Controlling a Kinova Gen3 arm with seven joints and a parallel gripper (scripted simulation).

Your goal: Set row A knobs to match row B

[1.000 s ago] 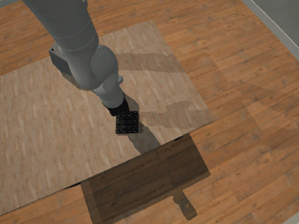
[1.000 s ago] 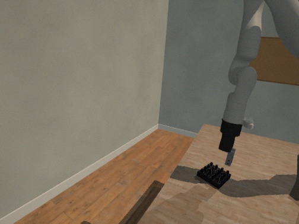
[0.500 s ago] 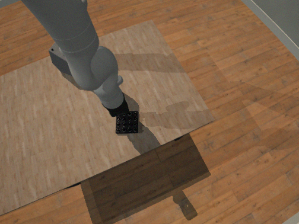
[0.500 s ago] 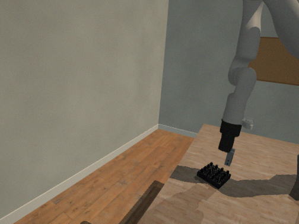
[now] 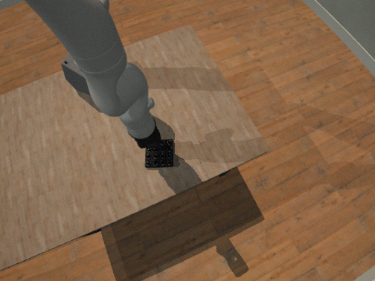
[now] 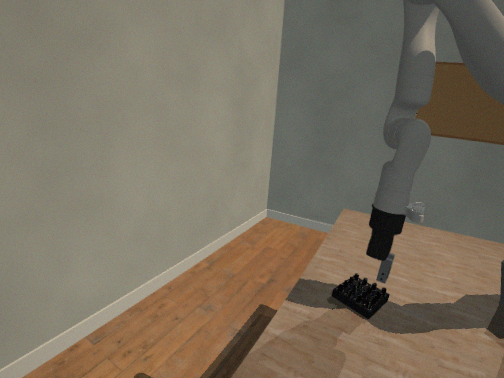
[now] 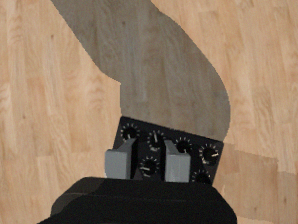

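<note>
Gripper point(image 7: 148, 164) partly open, nothing between the grey fingers, poised above the knob box point(image 6: 361, 295) without touching it, seen from the exterior view. Knob box point(image 5: 160, 153) standing on the pale wooden table point(image 5: 56, 167), near its 4 o'clock edge in the top view. In the wrist view, fingers straddling one knob point(image 7: 148, 165) at 6 o'clock of the box point(image 7: 169, 149). Knob marks too small to read.
</note>
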